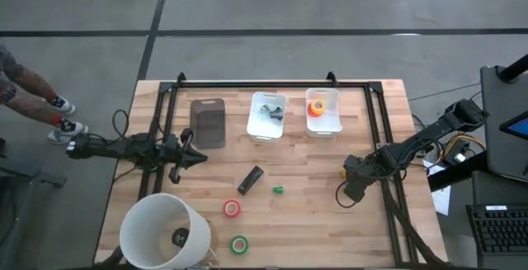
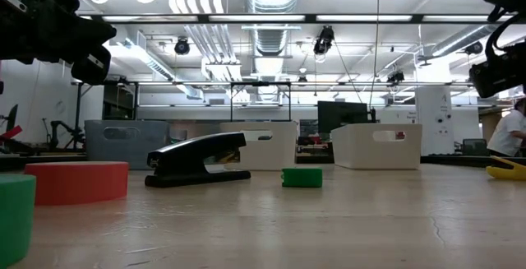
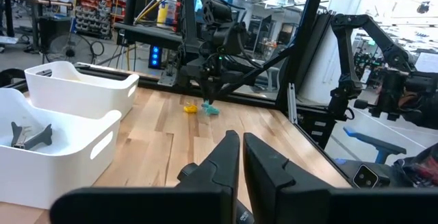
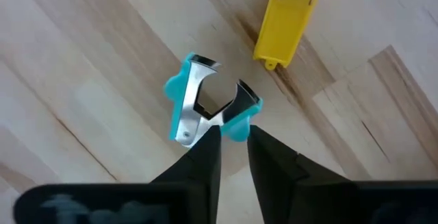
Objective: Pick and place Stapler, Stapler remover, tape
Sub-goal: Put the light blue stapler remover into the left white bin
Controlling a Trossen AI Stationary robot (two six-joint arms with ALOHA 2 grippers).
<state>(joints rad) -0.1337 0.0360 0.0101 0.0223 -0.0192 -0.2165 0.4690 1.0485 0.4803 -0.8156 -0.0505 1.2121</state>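
1. The right gripper [image 4: 233, 142] hangs over the table's right edge, its narrowly parted fingers over one arm of the blue staple remover [image 4: 205, 107], seemingly to lift it; whether it's gripped, I cannot tell.
2. A yellow piece [image 4: 284, 20] lies just beside.
3. The left gripper [image 3: 241, 157] waits pressed together at the left.
4. The stapler [image 1: 250, 179] and tape rolls [image 1: 233, 209] lie mid-table, likely awaiting the white bins [image 1: 254, 117].

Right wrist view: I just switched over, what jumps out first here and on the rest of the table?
The right gripper sits low over a blue staple remover near the table's right edge, fingers narrowly apart over one of its arms, with a small yellow piece just beyond. Mid-table lies the black stapler, with red tape and green tape nearer the front. The left gripper waits shut at the left side.
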